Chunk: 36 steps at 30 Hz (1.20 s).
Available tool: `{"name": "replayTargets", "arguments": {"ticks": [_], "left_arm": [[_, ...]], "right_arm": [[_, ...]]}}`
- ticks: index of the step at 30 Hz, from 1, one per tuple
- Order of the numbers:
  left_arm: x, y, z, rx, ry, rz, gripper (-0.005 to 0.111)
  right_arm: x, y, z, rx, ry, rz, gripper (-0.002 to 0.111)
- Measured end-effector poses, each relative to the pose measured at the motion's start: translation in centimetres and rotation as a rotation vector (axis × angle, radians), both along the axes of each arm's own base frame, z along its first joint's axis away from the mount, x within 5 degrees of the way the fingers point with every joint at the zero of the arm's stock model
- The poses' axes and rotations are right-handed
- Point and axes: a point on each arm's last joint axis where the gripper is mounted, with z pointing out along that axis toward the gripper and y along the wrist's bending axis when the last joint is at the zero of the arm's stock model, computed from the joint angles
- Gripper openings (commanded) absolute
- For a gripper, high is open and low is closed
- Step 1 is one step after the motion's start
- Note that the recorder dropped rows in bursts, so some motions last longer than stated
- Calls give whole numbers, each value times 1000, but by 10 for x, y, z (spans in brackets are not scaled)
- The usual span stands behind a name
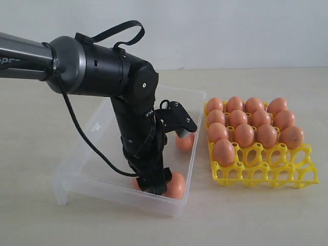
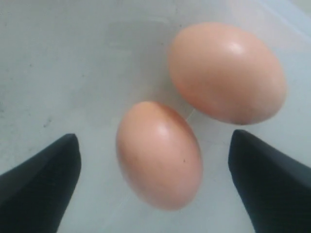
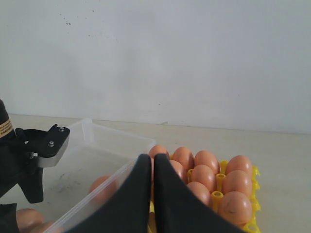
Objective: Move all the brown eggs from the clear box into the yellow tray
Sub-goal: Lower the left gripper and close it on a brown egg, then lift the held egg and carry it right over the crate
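Brown egg (image 2: 159, 154) sits within left claw (image 2: 154, 137) (spread).

White lettering stands on the grey metal tube of the left arm (image 1: 13, 60), cut off by the picture's edge in the exterior view; only a fragment resembling "SPE" can be read. A tan label band (image 3: 4, 127) on the same arm, seen in the right wrist view, carries dark print too small to read.
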Motion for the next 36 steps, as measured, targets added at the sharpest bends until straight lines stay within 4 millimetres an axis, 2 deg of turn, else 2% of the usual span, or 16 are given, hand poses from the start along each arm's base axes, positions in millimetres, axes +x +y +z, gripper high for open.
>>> {"name": "replayTargets", "arguments": {"ticks": [10,16,18,19,24,30,32,33,34,35,36], "left_arm": [[-3,1,0,1,46,227,77],[-3,-3,-14,-5,95,279,76],[-3,-4,-20,-6,99,293,69],[-2,-4,-21,-6,100,306,61],[-1,-5,-23,-17,96,390,7],[2,-6,-23,-26,56,439,4],[11,-9,-18,-121,-64,488,4],[16,-12,-7,-273,-166,524,4],[17,-12,-3,-343,-207,534,4],[17,-13,11,-535,-313,553,4],[17,-13,18,-636,-371,552,4]], "right_arm": [[0,0,0,0,0,0,0],[0,0,0,0,0,0,0],[0,0,0,0,0,0,0],[0,0,0,0,0,0,0],[0,0,0,0,0,0,0],[0,0,0,0,0,0,0],[0,0,0,0,0,0,0],[0,0,0,0,0,0,0],[0,0,0,0,0,0,0],[0,0,0,0,0,0,0],[0,0,0,0,0,0,0]]}}
